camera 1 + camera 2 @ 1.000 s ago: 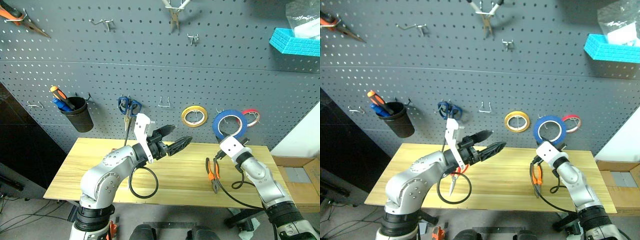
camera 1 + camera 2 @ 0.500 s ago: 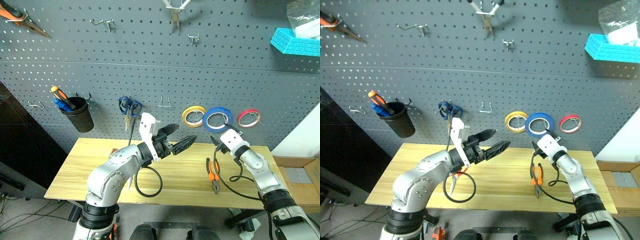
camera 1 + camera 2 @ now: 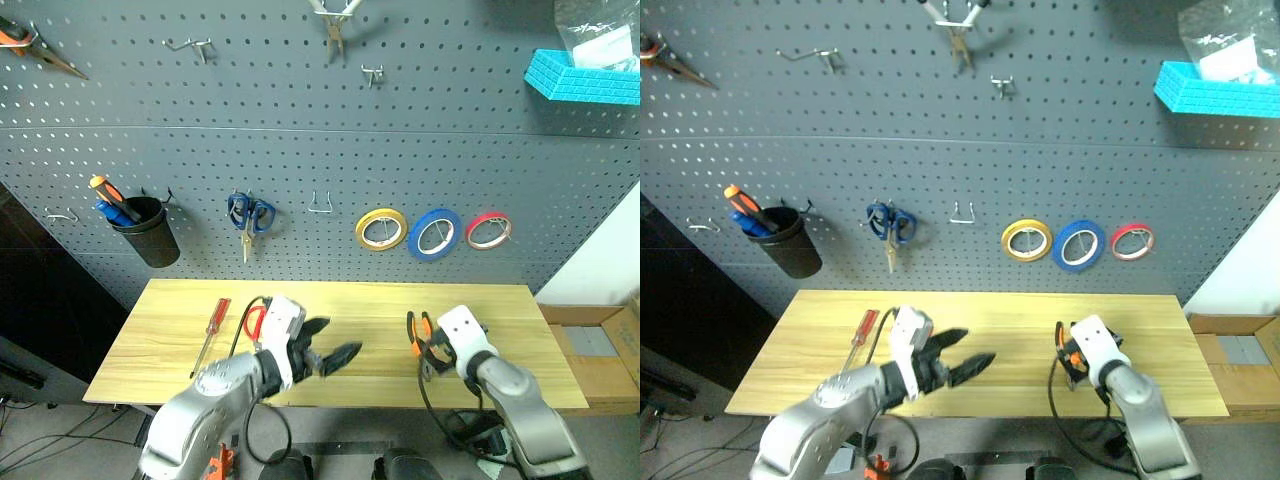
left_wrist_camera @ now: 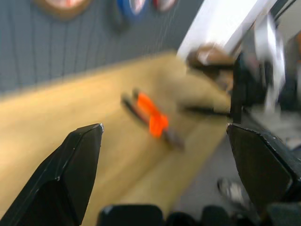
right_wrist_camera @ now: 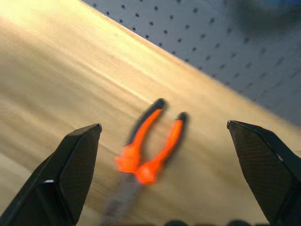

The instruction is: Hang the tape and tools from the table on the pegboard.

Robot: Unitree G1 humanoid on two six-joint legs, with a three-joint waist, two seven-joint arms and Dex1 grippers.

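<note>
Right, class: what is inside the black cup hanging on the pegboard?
Poking out of the black cup are an orange-and-black handle and a blue handle. Their lower ends are hidden by the cup's wall, so the tool types cannot be told.

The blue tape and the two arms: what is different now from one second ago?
The right gripper let go of the blue tape, which now hangs on the pegboard, then dropped over the pliers. The left gripper came down too, open. Pliers, scissors and screwdriver stayed on the table.
</note>
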